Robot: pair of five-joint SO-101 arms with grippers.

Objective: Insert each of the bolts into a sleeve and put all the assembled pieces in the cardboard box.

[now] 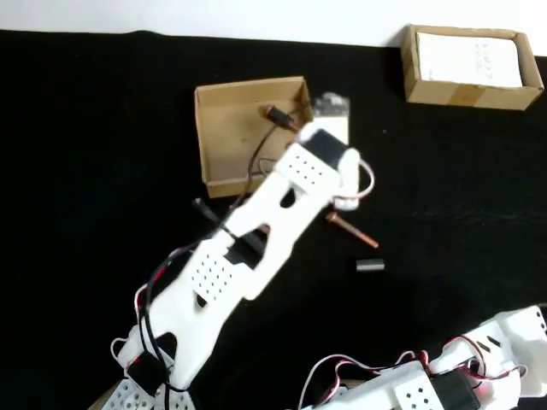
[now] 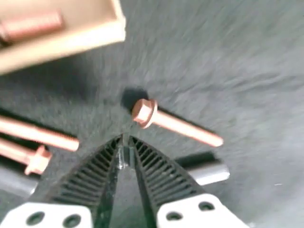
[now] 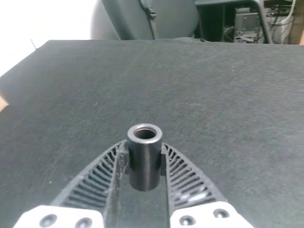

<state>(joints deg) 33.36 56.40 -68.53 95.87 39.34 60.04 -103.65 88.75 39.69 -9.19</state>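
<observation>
- Bolt [image 1: 351,231], copper-coloured with a six-sided head, lies flat on the black cloth [image 1: 85,171] just off the 4 o'clock corner of the cardboard box [image 1: 231,141]. Its head end is the nearer to the box.
- A short grey sleeve [image 1: 369,266] lies on its side near that bolt's tip, at about its 5 o'clock and apart from it.
- The left gripper [image 2: 125,141] hangs low over the cloth, its ribbed fingers pressed almost together with nothing between them. The tips stop just short of the bolt's head.
- Seen from the left wrist, two more bolts [image 2: 38,135] lie side by side on the cloth, off to one side of the fingers. A copper piece [image 2: 33,26] rests inside the box; it is too blurred to tell whether it wears a sleeve.
- The right gripper [image 3: 144,148] pinches a dark sleeve [image 3: 142,166] between its fingers, the open bore turned toward the wrist camera. Its far end is clear of the cloth.
- The left arm [image 1: 256,231] stretches from the table's 7 o'clock toward the middle, crossing the box's 4 o'clock corner. The right arm [image 1: 410,393] lies along the 5 o'clock edge.
- A second box [image 1: 461,94] holding a white sheet [image 1: 470,58] sits at the 2 o'clock corner.
- The cloth is matte and slightly fuzzy, and a white strip [image 1: 256,13] runs beyond its 12 o'clock edge.
- Past the cloth, from the right wrist, stand a grey chair back [image 3: 142,19] and a dark desk [image 3: 237,19].
</observation>
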